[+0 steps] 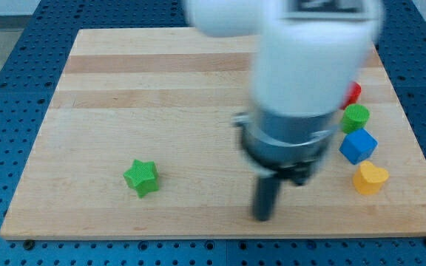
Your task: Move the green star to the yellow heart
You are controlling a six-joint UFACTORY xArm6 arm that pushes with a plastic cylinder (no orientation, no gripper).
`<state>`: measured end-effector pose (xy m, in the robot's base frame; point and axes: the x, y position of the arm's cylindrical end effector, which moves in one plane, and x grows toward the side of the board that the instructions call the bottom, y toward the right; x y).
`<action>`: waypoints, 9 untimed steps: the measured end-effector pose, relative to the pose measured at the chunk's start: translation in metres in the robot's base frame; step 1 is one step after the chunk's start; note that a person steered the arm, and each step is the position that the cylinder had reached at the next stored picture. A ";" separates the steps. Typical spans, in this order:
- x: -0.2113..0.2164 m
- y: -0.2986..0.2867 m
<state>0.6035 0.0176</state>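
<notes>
**Q:** Camera view: step in hand?

**A:** Approach, by judgement. No contact yet between my tip [263, 218] and the green star [140, 178]. Arm body blurred, filling the view's upper middle.

**Q:** State of the jaws?

**A:** No jaws fitted, so nothing to spread or pinch. Only a straight dark rod, ending in my tip on the wooden counter [161, 89]. Nothing held.

**Q:** Position of the green star relative to my tip?

**A:** Well apart, toward the view's left and slightly toward the view's top. Lying alone on bare wood, clear of every other block.

**Q:** And the yellow heart [369, 178]?

**A:** On the opposite side of my tip, toward the view's right and a little toward the view's top. Just above it a blue cube [358, 145], then a green round block [356, 117], then a red block [353, 93] partly hidden behind the arm.

**Q:** Demands of the next move?

**A:** Probably a detour round the star to its far side, on the view's left. Then a steady push toward the view's right, along a line ending at the heart. Care needed near the end to avoid the blue cube, which sits close above the target.
</notes>
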 end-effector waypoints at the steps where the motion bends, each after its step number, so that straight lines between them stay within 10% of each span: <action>1: 0.014 -0.100; 3: -0.075 -0.210; 6: -0.009 -0.119; 9: -0.037 -0.027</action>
<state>0.5663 -0.0094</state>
